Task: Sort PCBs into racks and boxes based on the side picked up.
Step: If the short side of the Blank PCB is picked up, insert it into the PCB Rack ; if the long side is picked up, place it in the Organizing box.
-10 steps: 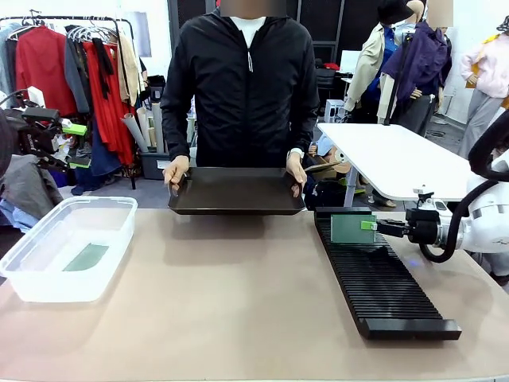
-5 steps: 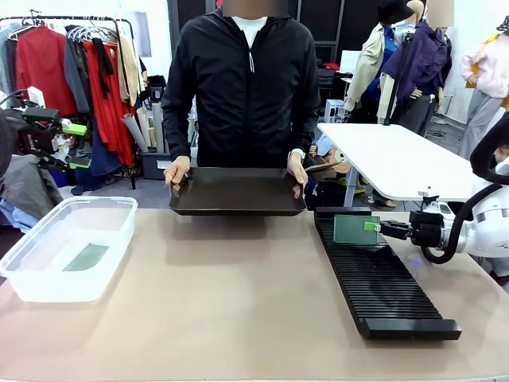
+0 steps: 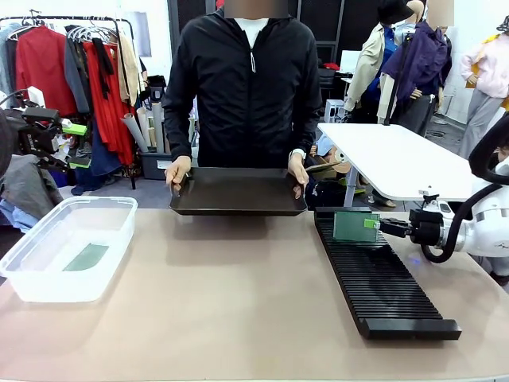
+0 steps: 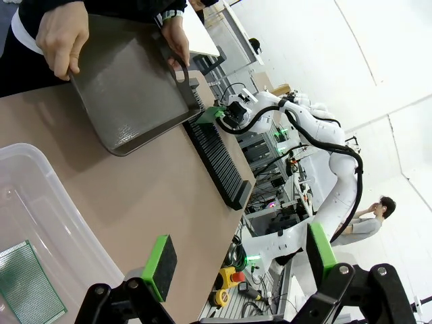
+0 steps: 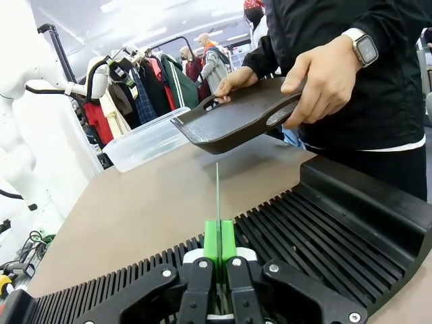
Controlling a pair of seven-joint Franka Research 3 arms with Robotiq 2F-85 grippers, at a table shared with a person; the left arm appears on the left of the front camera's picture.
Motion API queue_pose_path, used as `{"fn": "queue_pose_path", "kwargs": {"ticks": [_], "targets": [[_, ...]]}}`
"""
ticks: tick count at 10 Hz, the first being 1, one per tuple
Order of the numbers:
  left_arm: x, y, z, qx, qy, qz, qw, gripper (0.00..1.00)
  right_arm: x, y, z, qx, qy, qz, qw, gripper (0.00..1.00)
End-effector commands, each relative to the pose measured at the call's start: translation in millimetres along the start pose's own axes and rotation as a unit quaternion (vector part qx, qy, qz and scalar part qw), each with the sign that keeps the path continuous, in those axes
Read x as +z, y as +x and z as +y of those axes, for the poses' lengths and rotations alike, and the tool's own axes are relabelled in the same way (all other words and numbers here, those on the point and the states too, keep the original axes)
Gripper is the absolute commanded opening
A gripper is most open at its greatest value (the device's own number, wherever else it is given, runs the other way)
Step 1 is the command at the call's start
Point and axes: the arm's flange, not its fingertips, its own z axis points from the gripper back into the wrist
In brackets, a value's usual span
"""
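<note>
On the right side of the table (image 3: 238, 318), the right end effector (image 3: 371, 225) is clamped on the edge of a green PCB (image 3: 345, 227), holding it upright over the far end of the long black slotted rack (image 3: 382, 282). In the right wrist view the green pads (image 5: 219, 241) are pressed together on the board, which is seen edge-on as a thin green line rising straight up above the rack's slots; whether its lower edge sits in a slot cannot be told. The rack runs from the far right toward the near edge, its slots crosswise. On the left side of the table stands the clear plastic box (image 3: 67, 247), with another PCB (image 3: 86, 257) lying flat on its bottom; the left wrist view shows that board's finely gridded face up. The left end effector (image 4: 239, 256) hangs above the near left side by the box, its fingers wide apart and holding nothing. At the far side a person in a black jacket holds a shallow black tray (image 3: 237, 191) with both hands, one hand (image 3: 176, 172) on its left edge and the other hand (image 3: 297, 170) on its right edge, lifted just above the far middle of the table.
</note>
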Motion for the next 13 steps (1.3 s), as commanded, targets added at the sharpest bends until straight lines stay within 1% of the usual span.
{"fn": "queue_pose_path", "kwargs": {"ticks": [1, 6, 8, 13], "targets": [[1, 0, -2, -0.005, -0.002, -0.004, 1.0, 1.0, -4, 2, -9, 0.011, -0.011, -0.002, 1.0, 0.0], [1, 0, -2, -0.005, -0.002, -0.004, 1.0, 1.0, -9, 3, -14, 0.021, -0.022, 0.004, 1.0, 0.0], [1, 0, -2, -0.005, -0.002, -0.004, 1.0, 1.0, -11, 4, -18, 0.031, -0.026, 0.02, 0.999, 0.0], [1, 0, -2, -0.005, -0.002, -0.004, 1.0, 1.0, -18, 7, -22, 0.063, -0.018, 0.04, 0.997, 0.0]]}}
